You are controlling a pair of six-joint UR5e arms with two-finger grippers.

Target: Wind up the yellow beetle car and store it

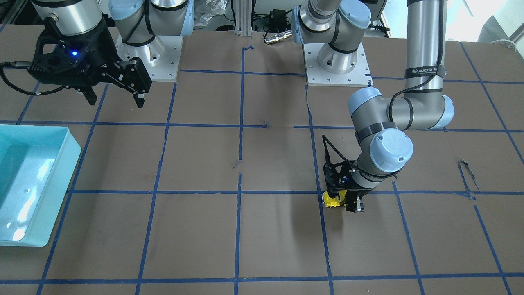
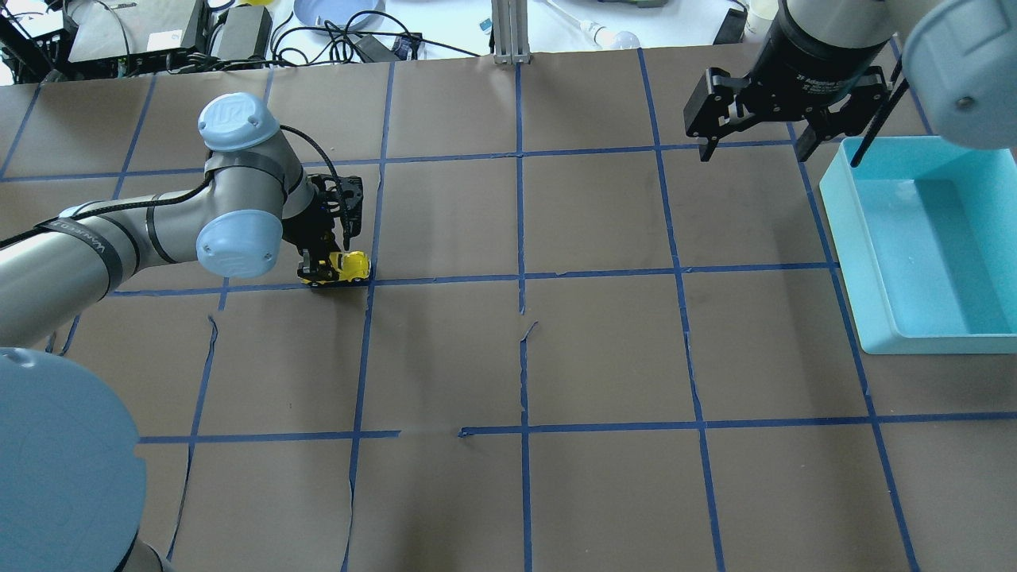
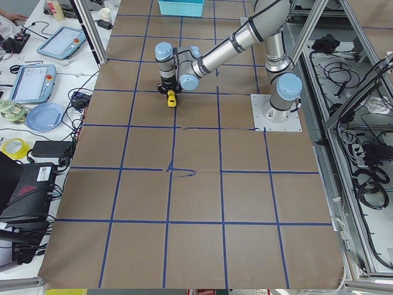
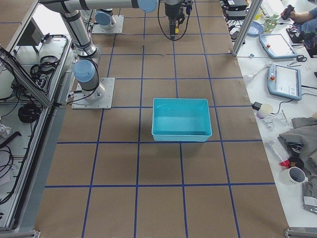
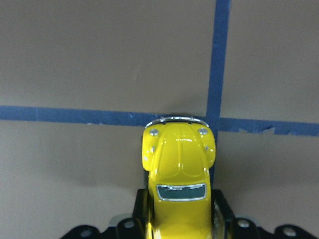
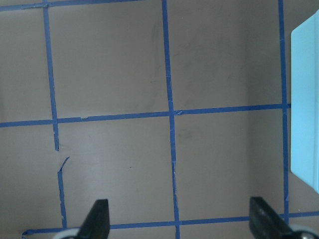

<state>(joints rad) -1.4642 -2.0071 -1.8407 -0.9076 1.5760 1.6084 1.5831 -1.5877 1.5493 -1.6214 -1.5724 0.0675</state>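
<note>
- Yellow beetle car (image 5: 179, 169) sits low at the table (image 2: 596, 357), right where two blue tape lines (image 5: 219, 50) cross. I cannot tell if its wheels touch the paper.
- The left gripper (image 5: 179, 214) pinches the car's back end, one black finger on each side. The round nose sticks out in front, away from the gripper.
- From above, the car (image 2: 346, 266) lies long-ways across the table. Its nose points toward the robot's right, where the blue bin (image 2: 842, 238) is.
- The bin is well apart from the car, with lots of bare table between them.
- The left arm is the one at the car. The right gripper (image 2: 753, 147) hangs up in the air just beside the bin's far corner. Its fingers are spread wide and hold nothing.
- I think winding means rolling the car backward along its length, with the wheels pushed down on the table. The grip from behind looks good for that.
- The car is shiny and hard, bright yellow, and rounded like a bug. It has a dark window, a thin silver bumper and two small silver dots for lights.
- It looks smooth and slippery, so it could slide out of the fingers.
- The table is covered in dull brown paper with a few small rips.
- The bin looks like smooth plastic. It is a shallow box shape with straight walls.
</note>
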